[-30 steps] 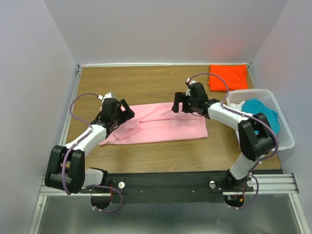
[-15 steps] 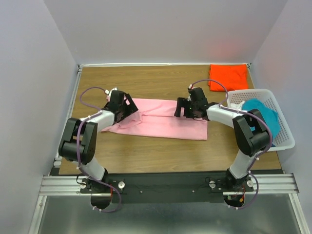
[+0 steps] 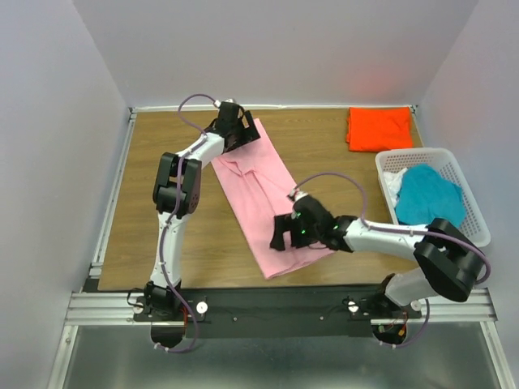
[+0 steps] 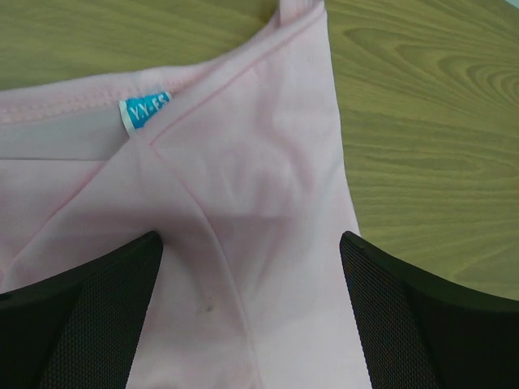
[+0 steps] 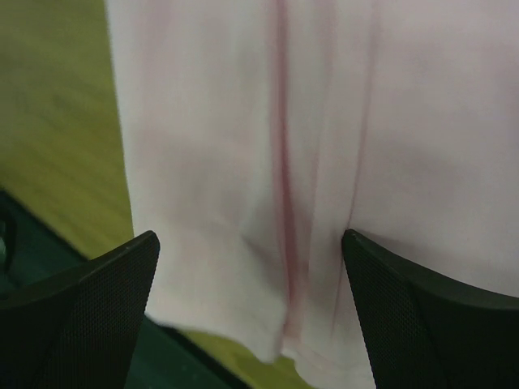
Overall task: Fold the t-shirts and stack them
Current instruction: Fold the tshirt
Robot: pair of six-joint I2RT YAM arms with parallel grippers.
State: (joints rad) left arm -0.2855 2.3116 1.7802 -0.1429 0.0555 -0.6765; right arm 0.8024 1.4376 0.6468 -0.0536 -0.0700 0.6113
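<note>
Pink t-shirt (image 3: 259, 190) lay flat and diagonal on the table (image 3: 153, 157), with the left gripper (image 3: 241, 134) spread wide over its neck end and the right gripper (image 3: 280, 233) equally wide over the hem (neither pinching cloth); light, limp cotton probably needed gripping at hemmed edges or corners.

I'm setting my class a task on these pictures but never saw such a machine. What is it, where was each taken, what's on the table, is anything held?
Two robot arms are mounted at a table. One picture looks down from above; the others come from a camera on each wrist. A pink t-shirt lies diagonally, an orange t-shirt in the far corner, a teal t-shirt in a basket. The left gripper and right gripper are open over the pink one, gripping nothing.
</note>
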